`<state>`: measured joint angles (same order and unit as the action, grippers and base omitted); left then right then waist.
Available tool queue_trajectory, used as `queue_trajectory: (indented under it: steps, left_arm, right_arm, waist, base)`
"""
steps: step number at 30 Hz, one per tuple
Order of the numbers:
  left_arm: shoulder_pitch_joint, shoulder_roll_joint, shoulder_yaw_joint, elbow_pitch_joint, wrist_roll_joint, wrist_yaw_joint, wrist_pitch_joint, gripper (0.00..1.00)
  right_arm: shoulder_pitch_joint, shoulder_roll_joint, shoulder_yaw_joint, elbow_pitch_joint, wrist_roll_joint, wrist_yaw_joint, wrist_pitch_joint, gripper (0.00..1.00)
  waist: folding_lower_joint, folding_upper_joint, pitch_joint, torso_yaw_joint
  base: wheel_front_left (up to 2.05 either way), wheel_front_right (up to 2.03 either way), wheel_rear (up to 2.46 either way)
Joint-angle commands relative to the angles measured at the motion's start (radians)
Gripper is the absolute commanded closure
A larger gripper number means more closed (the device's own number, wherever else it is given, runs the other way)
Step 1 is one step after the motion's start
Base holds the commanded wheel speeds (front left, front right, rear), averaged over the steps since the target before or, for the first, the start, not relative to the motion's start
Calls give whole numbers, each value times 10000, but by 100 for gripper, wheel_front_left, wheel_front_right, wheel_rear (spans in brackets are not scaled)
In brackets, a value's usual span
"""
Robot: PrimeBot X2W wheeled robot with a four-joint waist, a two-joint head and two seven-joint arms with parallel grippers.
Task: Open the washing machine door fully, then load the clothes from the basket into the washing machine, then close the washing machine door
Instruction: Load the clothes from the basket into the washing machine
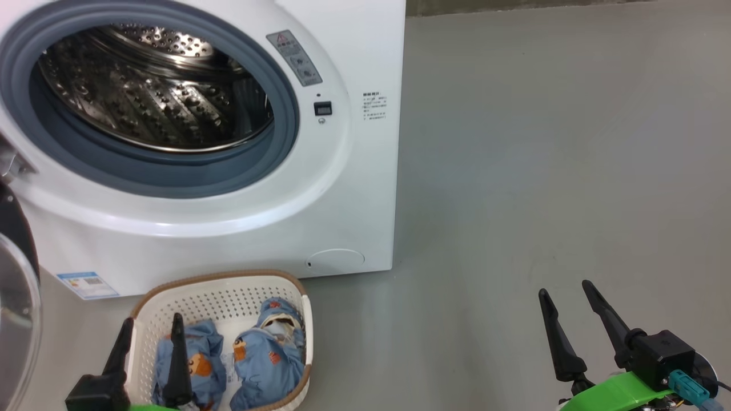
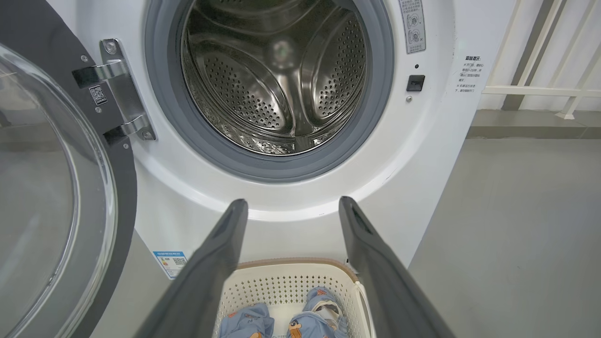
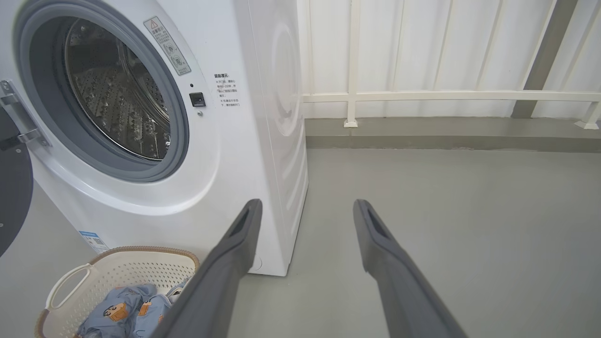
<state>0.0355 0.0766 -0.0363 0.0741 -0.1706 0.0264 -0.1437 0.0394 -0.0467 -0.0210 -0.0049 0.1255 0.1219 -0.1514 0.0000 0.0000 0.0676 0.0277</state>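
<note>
**A:** What lies nearest?

**B:** The basket, cream and perforated with a brown rim, stands on the floor. The clothes lie in it as two light blue bundles printed with orange-brown figures, side by side.

**A:** And behind it?

**B:** The washing machine, a white box, stands just beyond the basket's far rim. A grey gasket rings its perforated steel drum. The washing machine door, dark-rimmed with a clear glass bowl, is swung open to the left on a metal hinge.

**A:** Is there room to move?

**B:** The machine's mouth is unblocked above the basket. To the right, grey floor runs open back to a white railing.

**A:** How are the arms placed?

**B:** The left pincer hovers over the basket's left bundle. Its fingers are apart, clamped on nothing, and point at the machine. The right pincer hangs well off to the right over the floor, fingers likewise apart.
</note>
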Motion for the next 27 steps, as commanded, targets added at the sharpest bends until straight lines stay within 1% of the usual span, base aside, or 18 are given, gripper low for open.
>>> queue_trajectory:
  steps: [1,6,27]
  left_arm:
    - [-320,176,290,-183,-53,85,-106,0]
    - [-329,191,245,-113,-92,96,-146,0]
    - [-406,298,98,-76,-243,153,-289,0]
  right_arm:
    - [-198,-35,238,-250,33,88,-10,0]
    - [-189,-35,256,-247,30,88,-6,0]
    - [-234,-35,278,-232,70,88,-35,0]
  waist:
    - [0,0,-5,2]
    - [0,0,-37,20]
    - [0,0,65,62]
  base:
    - [76,-76,0]
    - [35,-35,0]
    - [0,0,0]
